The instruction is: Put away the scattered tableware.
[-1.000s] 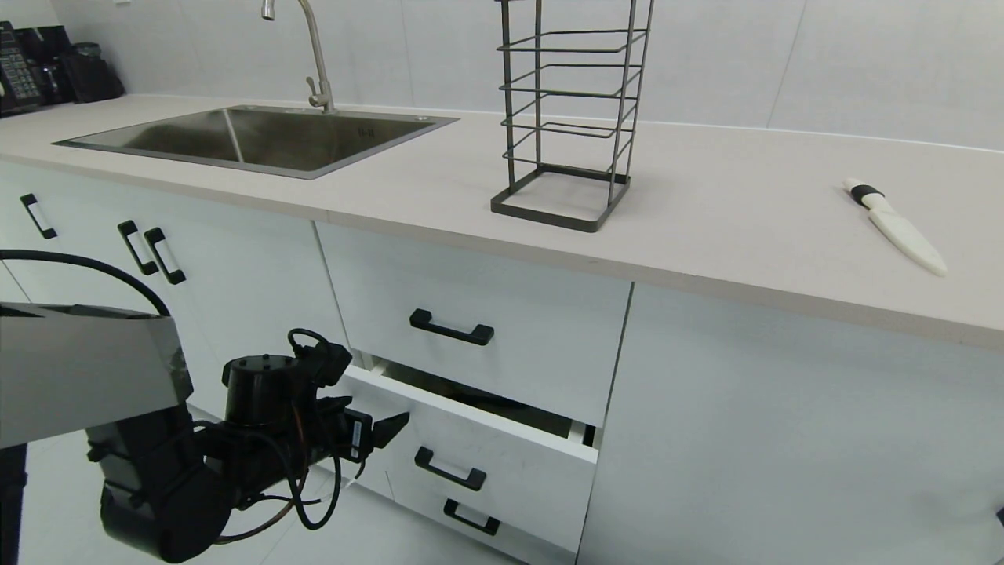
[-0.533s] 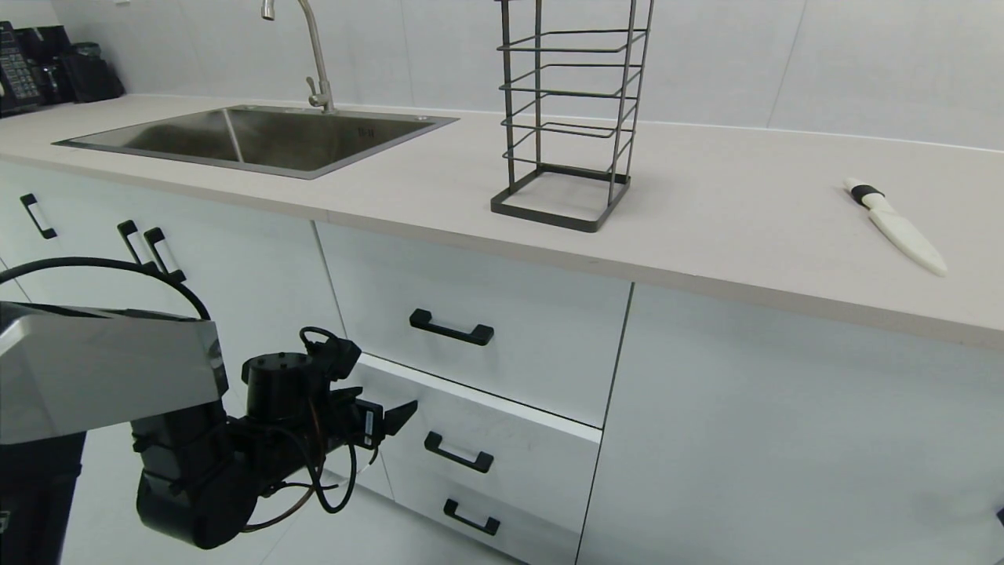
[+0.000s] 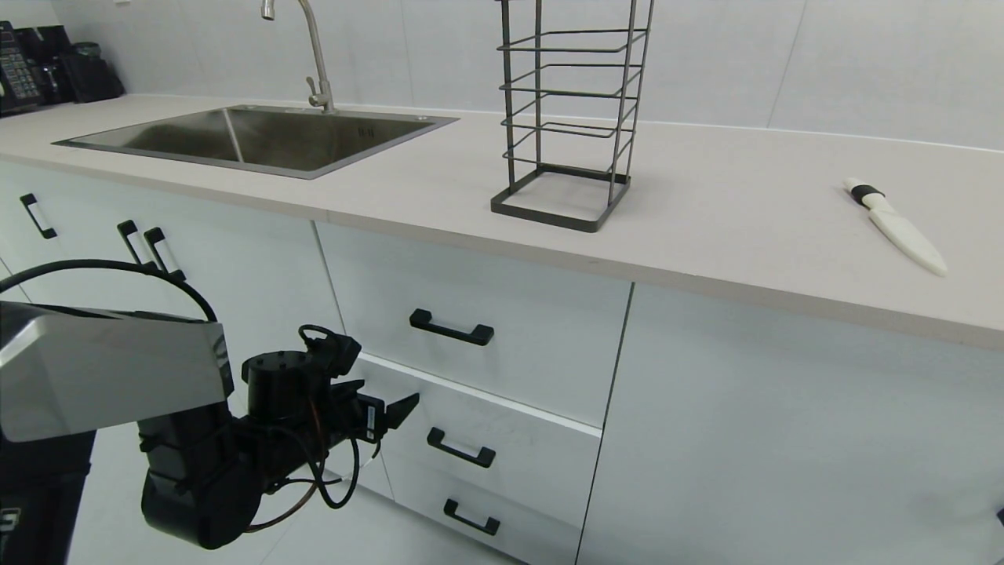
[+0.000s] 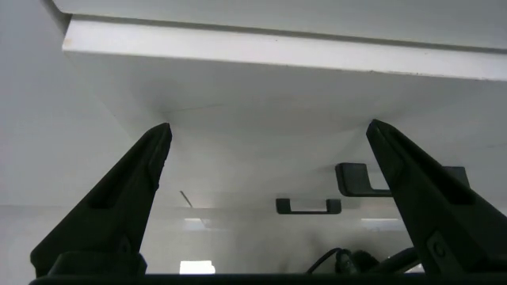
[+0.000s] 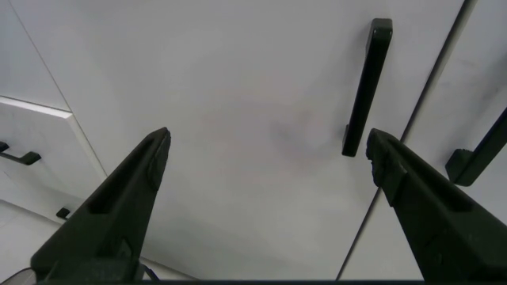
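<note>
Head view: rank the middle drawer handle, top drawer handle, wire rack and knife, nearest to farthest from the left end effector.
From the left end effector:
1. Middle drawer handle, just to its right, slightly lower.
2. Top drawer handle, above it.
3. Wire rack, up on the counter.
4. Knife, far right on the counter.

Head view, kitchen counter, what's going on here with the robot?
The robot's left gripper, open and holding nothing, is low in front of the shut middle drawer, beside its black handle. The right gripper, also open, faces a white cabinet door. A white knife lies on the counter, to the right of a wire rack, not yet put away.
</note>
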You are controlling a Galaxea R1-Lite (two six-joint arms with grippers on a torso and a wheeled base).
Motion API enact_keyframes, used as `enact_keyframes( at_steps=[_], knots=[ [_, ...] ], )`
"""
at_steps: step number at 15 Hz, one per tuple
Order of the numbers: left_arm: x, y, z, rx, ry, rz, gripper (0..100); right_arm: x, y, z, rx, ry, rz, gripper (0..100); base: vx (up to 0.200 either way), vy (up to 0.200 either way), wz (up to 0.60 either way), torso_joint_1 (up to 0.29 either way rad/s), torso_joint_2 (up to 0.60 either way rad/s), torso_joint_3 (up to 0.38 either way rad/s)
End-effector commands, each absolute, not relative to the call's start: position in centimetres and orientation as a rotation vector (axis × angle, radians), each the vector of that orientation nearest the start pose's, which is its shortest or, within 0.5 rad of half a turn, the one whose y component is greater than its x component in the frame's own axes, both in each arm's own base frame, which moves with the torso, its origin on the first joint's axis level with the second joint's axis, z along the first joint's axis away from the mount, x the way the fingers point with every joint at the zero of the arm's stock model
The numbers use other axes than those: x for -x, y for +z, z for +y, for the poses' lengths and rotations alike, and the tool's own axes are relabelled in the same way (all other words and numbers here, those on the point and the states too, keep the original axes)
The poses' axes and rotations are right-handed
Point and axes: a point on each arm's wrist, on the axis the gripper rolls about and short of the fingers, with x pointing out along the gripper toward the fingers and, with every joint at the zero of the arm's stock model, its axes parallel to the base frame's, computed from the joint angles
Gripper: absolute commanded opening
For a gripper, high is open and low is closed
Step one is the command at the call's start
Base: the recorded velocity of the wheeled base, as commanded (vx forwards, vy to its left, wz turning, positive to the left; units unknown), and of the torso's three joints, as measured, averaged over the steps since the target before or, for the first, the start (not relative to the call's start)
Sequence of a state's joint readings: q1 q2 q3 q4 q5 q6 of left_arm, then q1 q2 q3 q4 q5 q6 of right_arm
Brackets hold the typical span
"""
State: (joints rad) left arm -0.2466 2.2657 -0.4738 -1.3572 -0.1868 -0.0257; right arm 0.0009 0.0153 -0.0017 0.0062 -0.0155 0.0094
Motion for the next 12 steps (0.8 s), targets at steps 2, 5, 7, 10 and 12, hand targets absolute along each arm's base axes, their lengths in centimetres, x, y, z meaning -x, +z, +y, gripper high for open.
enact_keyframes(
  at_steps=[2,5,7,10,12],
  knots=[
    [-30.3,0.1,-8.3,0.01,-0.427,0.454,100,2.2,7.6,0.0,-0.009,-0.014,0.021,100,0.0,0.0,0.0,0.0,0.0,0.0],
    [-28.6,0.7,-7.9,0.009,-0.426,0.468,100,2.2,7.6,0.0,-0.009,-0.014,0.021,100,0.0,0.0,0.0,0.0,0.0,0.0],
    [-26.3,2.7,-7.3,0.012,-0.43,0.445,100,2.2,7.6,0.0,-0.009,-0.014,0.021,100,0.0,0.0,0.0,0.0,0.0,0.0],
    [-22.5,5.8,-6.1,0.03,-0.425,0.395,100,2.2,7.6,0.0,-0.009,-0.014,0.02,100,0.0,0.0,0.0,0.0,0.0,0.0],
    [-19.6,8.8,-5.3,0.038,-0.425,0.282,100,2.2,7.6,0.0,-0.009,-0.014,0.021,100,0.0,0.0,0.0,0.0,0.0,0.0]
  ],
)
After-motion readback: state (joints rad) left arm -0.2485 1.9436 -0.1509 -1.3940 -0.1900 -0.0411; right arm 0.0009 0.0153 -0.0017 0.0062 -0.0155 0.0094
